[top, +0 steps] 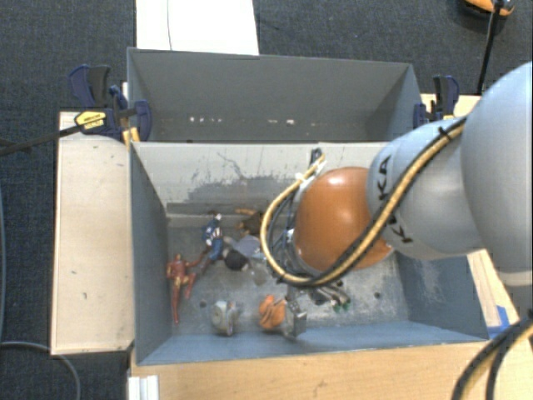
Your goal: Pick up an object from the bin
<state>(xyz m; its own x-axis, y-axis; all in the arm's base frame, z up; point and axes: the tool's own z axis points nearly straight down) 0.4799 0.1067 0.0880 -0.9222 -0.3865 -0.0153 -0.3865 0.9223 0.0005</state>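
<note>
Jaws beside lumpy orange toy (268,311) in grey metal bin (151,248); open or closed, cannot tell.

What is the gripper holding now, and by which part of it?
It cannot be told. The gripper is low at the front of the bin, close beside a small orange thing, but no hold shows.

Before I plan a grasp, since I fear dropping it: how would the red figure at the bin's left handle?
The red figure looks thin-limbed, so probably light and likely to pivot when pinched. Lying flat, it should slide, not roll.
</note>
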